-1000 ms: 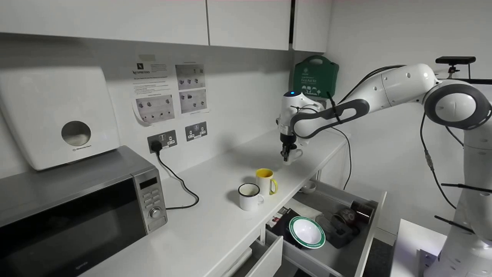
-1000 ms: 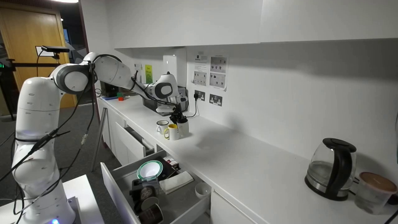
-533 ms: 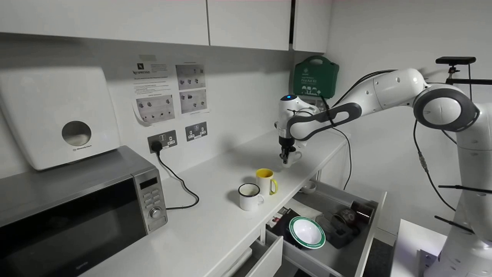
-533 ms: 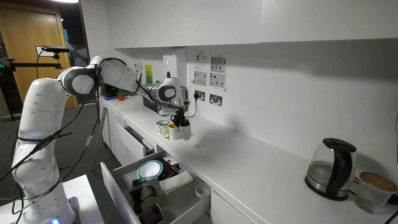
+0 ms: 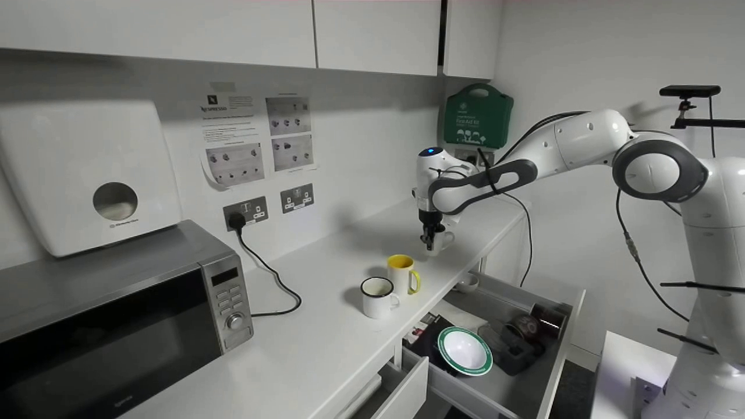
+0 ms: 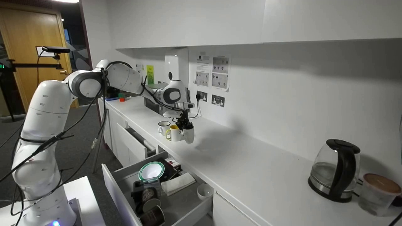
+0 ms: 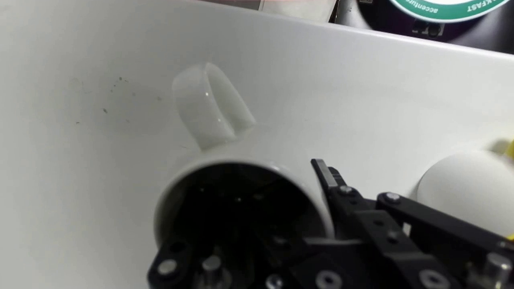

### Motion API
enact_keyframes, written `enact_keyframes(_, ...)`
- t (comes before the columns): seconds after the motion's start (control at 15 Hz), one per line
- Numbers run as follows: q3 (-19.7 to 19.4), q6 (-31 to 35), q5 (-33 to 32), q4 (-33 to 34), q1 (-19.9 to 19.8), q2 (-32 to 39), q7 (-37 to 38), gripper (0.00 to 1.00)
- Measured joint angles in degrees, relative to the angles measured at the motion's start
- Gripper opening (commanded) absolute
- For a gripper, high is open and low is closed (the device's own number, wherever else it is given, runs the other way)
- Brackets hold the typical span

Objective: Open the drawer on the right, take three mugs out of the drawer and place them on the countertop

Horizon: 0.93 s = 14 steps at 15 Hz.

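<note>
My gripper (image 5: pixel 428 244) is shut on the wall of a plain white mug (image 6: pixel 188 135), one finger outside it and the other hidden inside. The mug is upright over the white countertop (image 5: pixel 291 361); the gap beneath it is hard to judge. In the wrist view its handle (image 7: pixel 192 106) points toward the counter's front edge. A white mug with yellow inside and handle (image 5: pixel 400 278) stands on the countertop, with a white mug with a black rim (image 5: pixel 377 301) beside it. The yellow one partly shows in the wrist view (image 7: pixel 470 192). The right drawer (image 5: pixel 563 364) is open.
The drawer holds a green-rimmed bowl (image 6: pixel 151 171), dark cups (image 6: pixel 152 216), a white cup (image 6: pixel 204 191) and a folded cloth (image 6: pixel 178 183). A smaller drawer (image 5: pixel 407 387) is partly open. A microwave (image 5: pixel 116 308), kettle (image 6: pixel 336 171) and lidded container (image 6: pixel 377 194) stand on the countertop.
My gripper has moved down and a little toward the wall, carrying the white mug. The standing mugs and the drawer have not moved.
</note>
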Motion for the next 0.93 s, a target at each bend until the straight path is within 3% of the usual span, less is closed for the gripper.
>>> enact_keyframes(0.93,0.0,-0.7,3.9,3.0,-0.9,4.5,-2.1,0.02)
